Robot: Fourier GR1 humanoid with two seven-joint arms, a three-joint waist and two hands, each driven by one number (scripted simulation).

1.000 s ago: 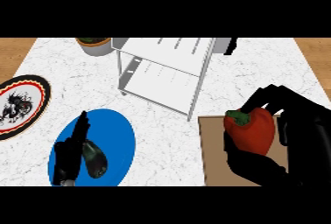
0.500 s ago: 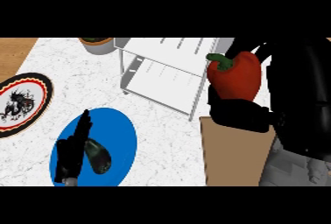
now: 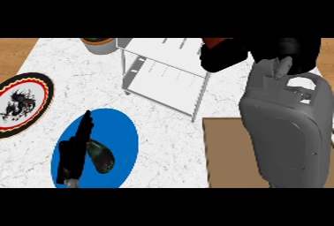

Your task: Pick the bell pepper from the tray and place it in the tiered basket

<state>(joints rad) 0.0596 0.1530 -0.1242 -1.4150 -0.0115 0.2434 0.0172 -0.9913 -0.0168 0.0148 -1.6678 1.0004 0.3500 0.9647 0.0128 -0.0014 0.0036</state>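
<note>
White marble counter (image 3: 163,132) w/ wood edges, right hand (image 3: 231,55) curled round red bell pepper (image 3: 215,42) over tiered basket (image 3: 166,73)

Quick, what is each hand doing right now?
Left hand: open, resting over the blue plate.
Right hand: curled round the bell pepper, above the tiered basket.

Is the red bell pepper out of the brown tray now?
Out: the brown tray shows none, and the right hand holds red over the white tiered basket.
</note>
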